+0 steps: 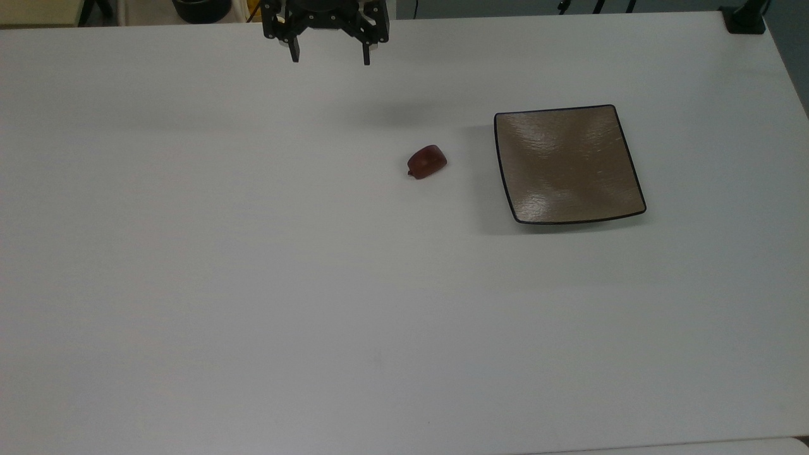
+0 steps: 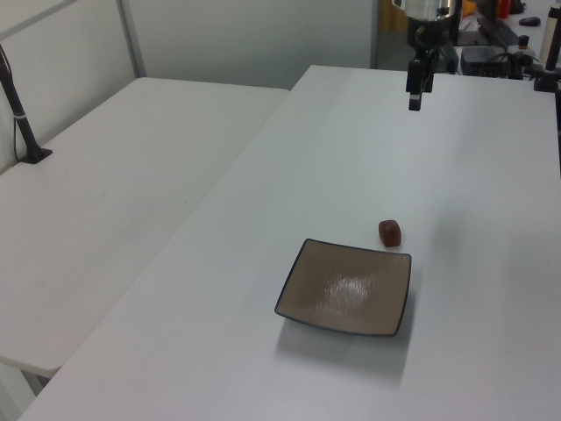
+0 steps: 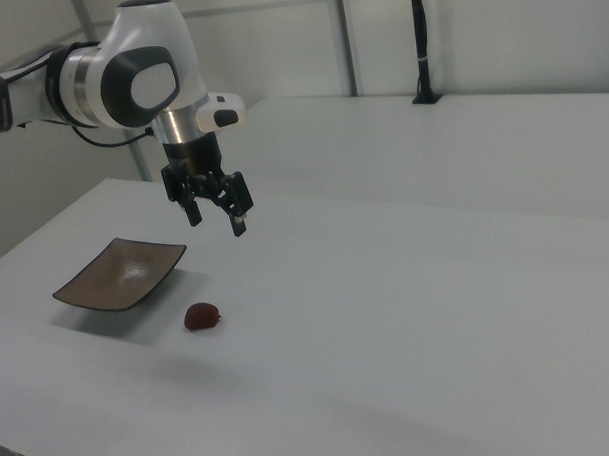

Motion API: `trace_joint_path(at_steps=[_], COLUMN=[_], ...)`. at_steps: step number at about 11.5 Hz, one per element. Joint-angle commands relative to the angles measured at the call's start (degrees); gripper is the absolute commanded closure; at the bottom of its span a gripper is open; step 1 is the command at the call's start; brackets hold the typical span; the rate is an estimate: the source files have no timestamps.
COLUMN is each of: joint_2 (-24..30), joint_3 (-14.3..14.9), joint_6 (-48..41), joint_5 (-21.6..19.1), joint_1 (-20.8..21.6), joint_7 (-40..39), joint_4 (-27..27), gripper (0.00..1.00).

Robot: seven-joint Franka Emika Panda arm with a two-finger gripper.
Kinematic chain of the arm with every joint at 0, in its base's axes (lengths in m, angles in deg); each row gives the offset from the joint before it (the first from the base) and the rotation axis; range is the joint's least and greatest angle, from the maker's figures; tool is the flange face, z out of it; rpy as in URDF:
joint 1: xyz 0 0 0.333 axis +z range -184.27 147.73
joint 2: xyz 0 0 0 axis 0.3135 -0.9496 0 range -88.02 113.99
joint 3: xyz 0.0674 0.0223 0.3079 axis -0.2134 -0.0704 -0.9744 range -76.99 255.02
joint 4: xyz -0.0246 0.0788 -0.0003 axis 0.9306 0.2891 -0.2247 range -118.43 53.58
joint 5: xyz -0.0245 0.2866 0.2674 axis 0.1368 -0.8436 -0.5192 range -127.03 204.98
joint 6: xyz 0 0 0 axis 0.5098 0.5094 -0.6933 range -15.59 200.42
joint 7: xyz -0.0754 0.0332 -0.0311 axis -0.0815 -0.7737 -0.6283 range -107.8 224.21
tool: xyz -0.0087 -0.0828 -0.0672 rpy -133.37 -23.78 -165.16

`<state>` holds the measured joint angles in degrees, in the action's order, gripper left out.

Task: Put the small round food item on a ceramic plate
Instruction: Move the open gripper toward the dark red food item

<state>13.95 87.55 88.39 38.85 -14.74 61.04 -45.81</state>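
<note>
A: Top view?
B: Black two-finger tool (image 1: 330, 55) at upper centre, fingers spread, empty. Small glossy red-brown food lump (image 1: 426, 162) mid-frame on the white tabletop (image 1: 253, 284), just beside the square tan glazed plate (image 1: 569, 164).

A: Left view?
B: Lump (image 2: 390, 232) near the plate's (image 2: 346, 288) far corner.

A: Right view?
B: Tool (image 3: 217, 216) hangs above; lump (image 3: 201, 316) lower left.

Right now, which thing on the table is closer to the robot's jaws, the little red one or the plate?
The little red food item is closer. It sits on the white table, between the raised, open gripper and the square brown plate, which lies farther off and is empty.
</note>
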Motion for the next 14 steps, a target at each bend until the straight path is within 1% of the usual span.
trace_joint_path(at_steps=[1, 7, 10, 11, 12, 13, 14], joint_2=[-0.3, -0.5, -0.8, -0.8, -0.7, -0.8, -0.9], joint_3=[0.5, 0.3, 0.1, -0.3, -1.4, -2.1, -2.7], joint_6=[0.7, 1.5, 4.4, 4.6, 5.6, 8.1, 11.0], joint_5=[0.7, 0.1, -0.2, -0.3, -0.9, -1.6, -1.8], joint_1=[2.2, 2.2, 2.3, 2.3, 2.3, 2.3, 2.3], joint_7=[0.0, 0.1, 0.2, 0.2, 0.9, 5.6, 12.0], joint_4=[-0.8, -0.8, -0.9, -1.3, -2.2, -3.6, -4.9], gripper=[0.0, 0.0, 0.0, 0.0, 0.0, 0.0, 0.0])
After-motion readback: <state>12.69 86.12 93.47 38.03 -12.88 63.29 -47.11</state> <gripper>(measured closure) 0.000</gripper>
